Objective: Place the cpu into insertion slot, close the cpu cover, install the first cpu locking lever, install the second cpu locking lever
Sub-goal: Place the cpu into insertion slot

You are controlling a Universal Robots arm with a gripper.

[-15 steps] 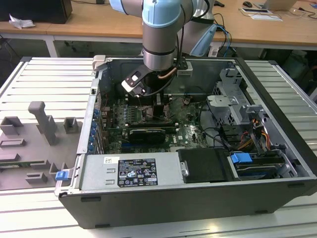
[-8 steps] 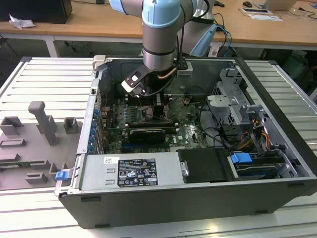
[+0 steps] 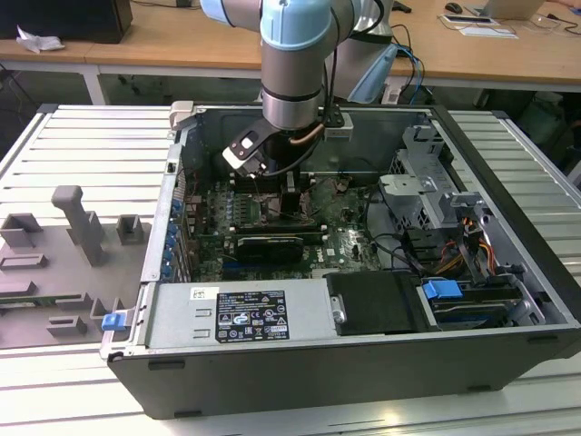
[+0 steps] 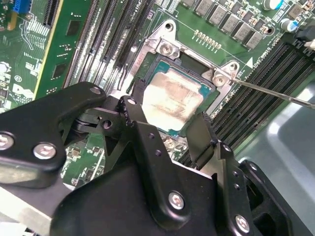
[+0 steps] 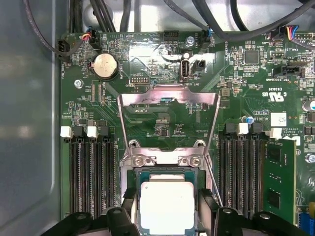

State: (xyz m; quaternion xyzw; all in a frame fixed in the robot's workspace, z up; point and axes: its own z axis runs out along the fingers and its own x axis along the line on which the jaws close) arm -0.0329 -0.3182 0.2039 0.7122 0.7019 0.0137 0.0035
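The cpu (image 5: 166,204) (image 4: 172,98), a square chip with a silvery-beige top, lies flat in the insertion slot (image 5: 167,172) (image 4: 170,61) on the green board. My gripper (image 5: 166,209) (image 4: 165,120) straddles it, and one black finger (image 5: 129,209) (image 4: 132,110) hangs open beside each of two opposite edges. The cpu cover (image 5: 167,96), a silvery frame with a large window, stands swung open beyond the slot's hinge. A thin wire locking lever (image 4: 275,93) (image 5: 210,172) sticks out unlatched beside the slot. In the exterior view the gripper (image 3: 290,204) reaches down into the open computer case.
Long black memory slots (image 5: 93,177) (image 5: 241,172) flank the socket on both sides. A green card (image 5: 280,182) stands past one bank, and cables (image 5: 123,14) run along the board's far edge. The case walls (image 3: 182,227), a power supply (image 3: 236,313) and a drive cage (image 3: 436,191) ring the board.
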